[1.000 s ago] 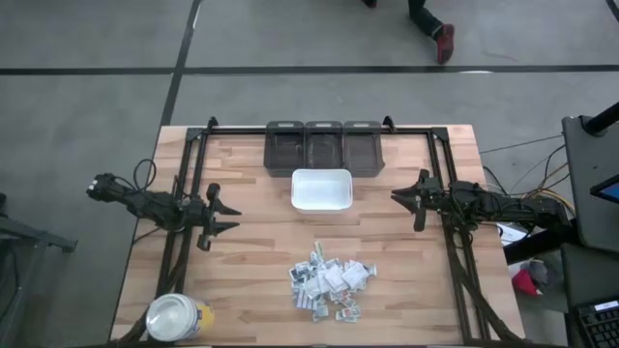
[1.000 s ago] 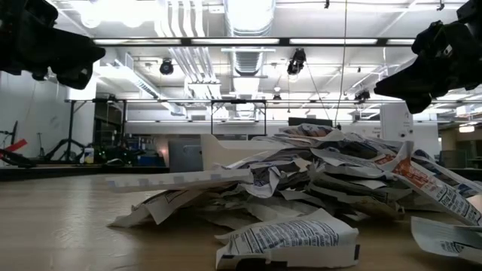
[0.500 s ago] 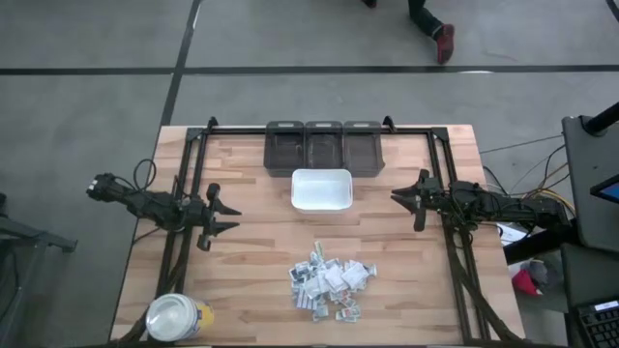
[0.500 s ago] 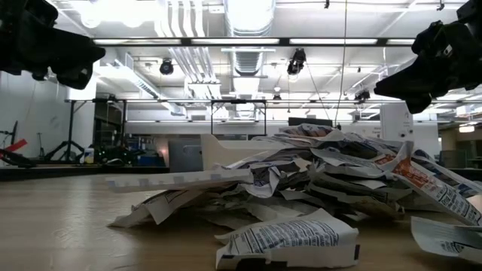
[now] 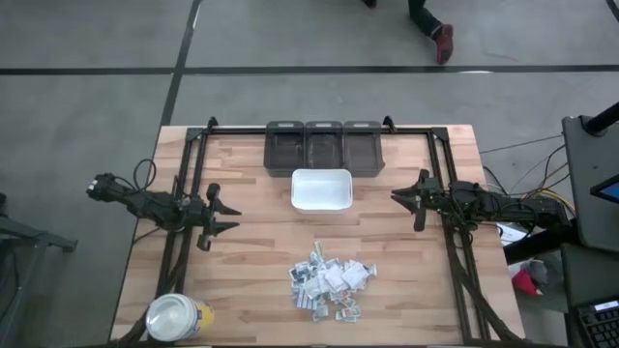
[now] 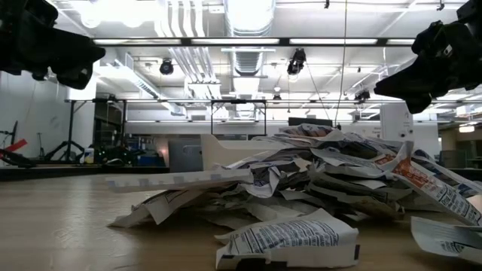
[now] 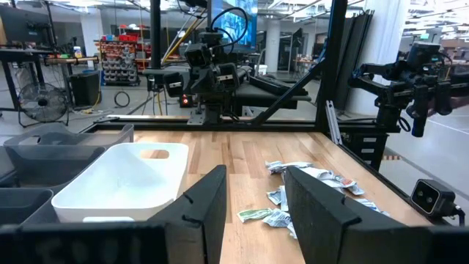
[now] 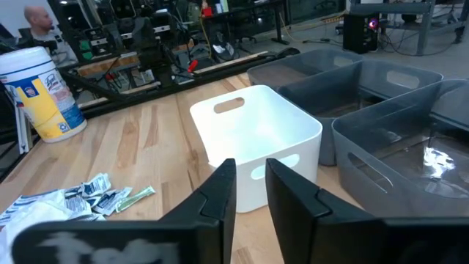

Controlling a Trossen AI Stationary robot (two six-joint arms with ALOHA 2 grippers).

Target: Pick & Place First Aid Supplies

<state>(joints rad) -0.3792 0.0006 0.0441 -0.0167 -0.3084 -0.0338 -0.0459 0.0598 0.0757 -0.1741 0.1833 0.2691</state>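
1. Many first aid packets (image 5: 329, 283) piled mid-desk (image 5: 251, 251), near side of white tray (image 5: 321, 190).
2. Left gripper (image 5: 224, 217) at desk's left, jaws apart, empty.
3. Right gripper (image 5: 404, 198) opposite, jaws narrow, empty.

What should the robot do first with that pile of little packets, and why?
Probably bring the left end effector over the packets and lower it. Its fingers are open and empty. All the packets lie in a heap on the table, apart from the empty white tray, and both arms hang off to the sides.
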